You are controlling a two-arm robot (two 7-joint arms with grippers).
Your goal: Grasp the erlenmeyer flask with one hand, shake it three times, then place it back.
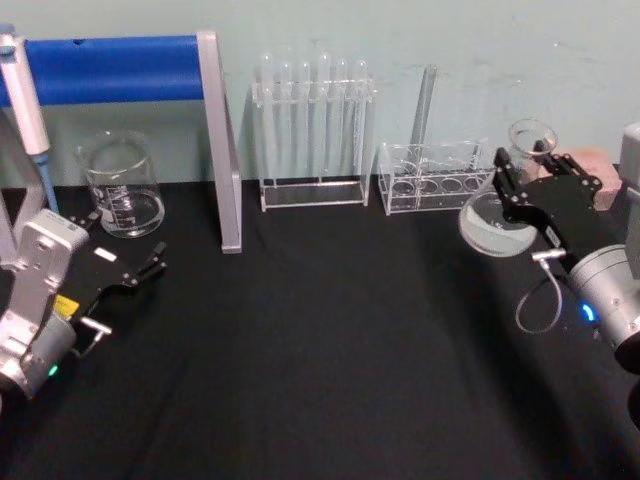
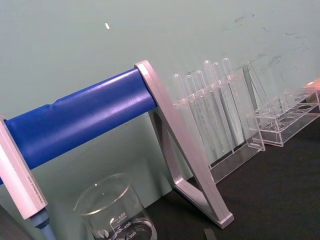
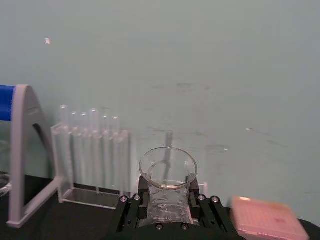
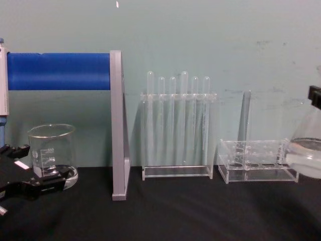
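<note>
Pale green scuffed wall [image 4: 200, 30], black tabletop [image 1: 330, 350]

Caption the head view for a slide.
Right gripper grips the tilted erlenmeyer flask; left gripper sits parked near the beaker.

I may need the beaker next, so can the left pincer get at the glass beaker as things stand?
Probably yes: the left pincer sits open just before the beaker, nothing between them; the grey stand leg stands aside. The right pincer holds the flask.

right pincer [image 1: 530, 172] raised, clamped on the erlenmeyer flask [image 1: 493, 225]; left pincer [image 1: 150, 258] low at the left, jaws apart
</note>
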